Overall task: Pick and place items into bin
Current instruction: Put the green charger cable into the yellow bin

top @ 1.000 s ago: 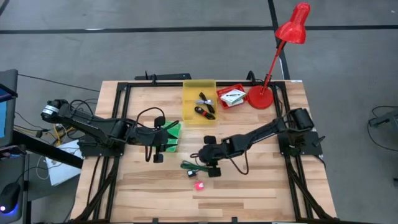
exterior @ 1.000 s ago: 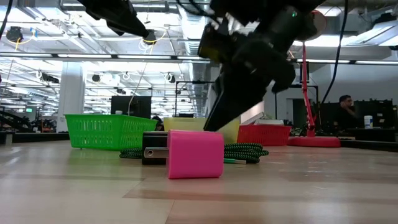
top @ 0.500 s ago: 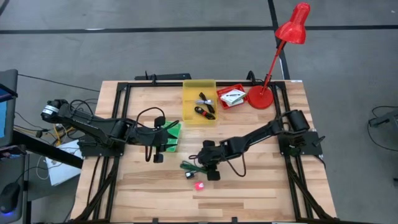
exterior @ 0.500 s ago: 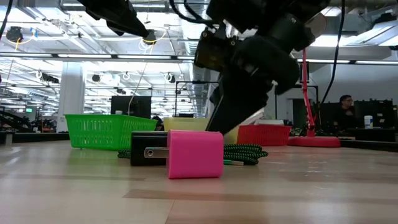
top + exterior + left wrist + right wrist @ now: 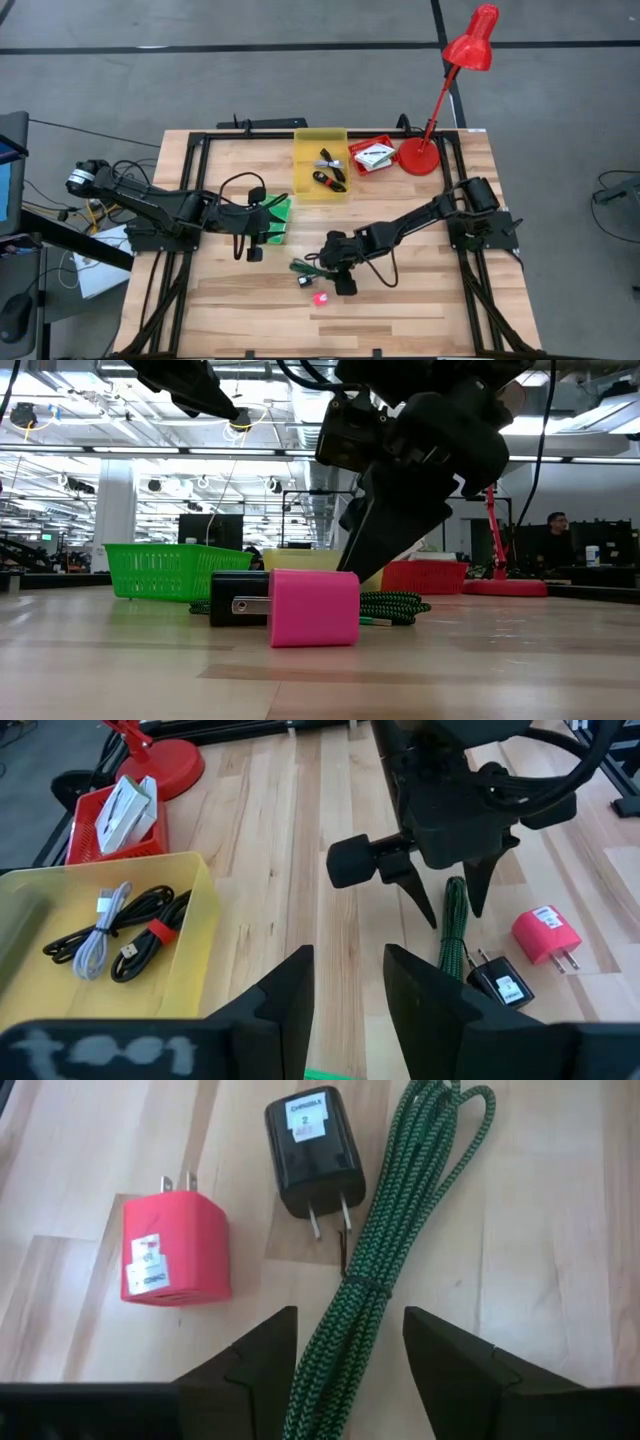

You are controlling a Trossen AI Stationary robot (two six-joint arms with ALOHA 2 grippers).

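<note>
A green braided cable bundle (image 5: 385,1250) lies flat on the table near its middle (image 5: 305,266). Beside it lie a black charger (image 5: 313,1150) and a pink-red charger (image 5: 175,1250), both on their sides. My right gripper (image 5: 345,1370) is open and points down over the cable's near end (image 5: 390,603). One finger stands on each side of the bundle, and I see no touch. My left gripper (image 5: 348,990) is open and waits over the green basket (image 5: 278,215) at the table's left.
The yellow bin (image 5: 297,165) at the far edge holds black and white cables. Next to it are a red tray (image 5: 356,165) with white packets and a red lamp's base (image 5: 418,157). Bare wood lies toward the near edge. A person sits far off in the room.
My right gripper has moved a little toward the table's near edge and lower, over the green cable, staying open. In the low view the black charger has shifted slightly toward the table's left.
</note>
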